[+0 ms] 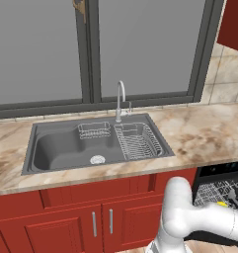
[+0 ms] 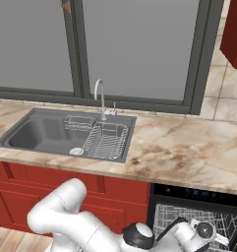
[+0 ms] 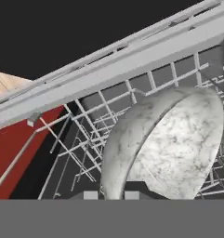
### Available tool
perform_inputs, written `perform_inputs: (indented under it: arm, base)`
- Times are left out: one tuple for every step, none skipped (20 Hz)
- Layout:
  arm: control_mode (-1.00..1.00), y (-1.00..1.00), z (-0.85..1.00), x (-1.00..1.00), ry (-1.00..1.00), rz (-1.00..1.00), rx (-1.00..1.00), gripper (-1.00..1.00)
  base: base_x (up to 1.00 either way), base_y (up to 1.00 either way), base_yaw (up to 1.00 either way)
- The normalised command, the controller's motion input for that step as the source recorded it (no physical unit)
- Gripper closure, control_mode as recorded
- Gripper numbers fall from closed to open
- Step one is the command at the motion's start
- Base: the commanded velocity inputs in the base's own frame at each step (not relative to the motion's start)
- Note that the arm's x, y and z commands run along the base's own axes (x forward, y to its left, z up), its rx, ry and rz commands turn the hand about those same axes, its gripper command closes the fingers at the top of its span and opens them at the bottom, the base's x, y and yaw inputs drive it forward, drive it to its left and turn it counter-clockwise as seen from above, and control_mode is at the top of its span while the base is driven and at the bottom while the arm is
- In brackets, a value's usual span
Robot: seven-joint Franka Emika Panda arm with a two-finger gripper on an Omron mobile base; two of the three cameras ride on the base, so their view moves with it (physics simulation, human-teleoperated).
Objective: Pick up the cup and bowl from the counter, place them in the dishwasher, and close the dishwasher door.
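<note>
bowl: A grey-white marbled bowl (image 3: 171, 144) stands on edge in my hand view, its hollow facing 3 o'clock, among the wires of the dishwasher rack (image 3: 85, 153).
handling: I judge it stiff, glazed and slippery, fairly heavy for its size, and breakable against the wires. The rim is the place to pinch.
tool: My tool (image 3: 108, 195) sits at 6 o'clock with the bowl's lower rim between the tips, the gap narrow. I cannot tell whether I grip or merely flank it.
dishwasher: Open at 5 o'clock of the counter (image 2: 189, 152), teal lights (image 2: 198, 193) along its top.
sink: Steel sink (image 1: 66, 146) at 9 o'clock, well apart.
writing: None readable anywhere.
</note>
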Motion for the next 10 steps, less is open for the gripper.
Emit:
perform_inputs:
  arm:
    - [-1.00,0.37,-1.00,-1.00,-0.29,0.18,-0.01,-1.00]
    - [-1.00,0.15,-1.00,-1.00,-0.30,0.17,0.00,-1.00]
    - [-1.00,0.00,-0.78,-1.00,-0.28,0.17,-0.01,-1.00]
    - [-1.00,0.00,-0.51,-0.85,-0.25,0.16,-0.03,-1.00]
    - [-1.00,0.00,-0.32,-0.71,-0.23,0.15,-0.05,-1.00]
    - [-1.00,0.00,-0.20,-0.64,-0.22,0.15,-0.05,-1.00]
    - [-1.00,0.00,-0.14,-0.61,-0.21,0.14,-0.03,-1.00]
    - [-1.00,0.00,-0.10,-0.51,-0.19,0.13,-0.03,-1.00]
    - [-1.00,-0.01,0.00,-0.49,-0.20,0.12,-0.01,-1.00]
    - [-1.00,-0.05,0.00,-0.48,-0.20,0.11,-0.01,-1.00]
  base:
    - [0.00,0.00,0.00]
    - [0.00,0.00,0.00]
    - [0.00,0.00,0.00]
    - [0.00,0.00,0.00]
    - [0.00,0.00,0.00]
    - [0.00,0.00,0.00]
    - [0.00,0.00,0.00]
    - [0.00,0.00,0.00]
    - [0.00,0.00,0.00]
    - [0.00,0.00,0.00]
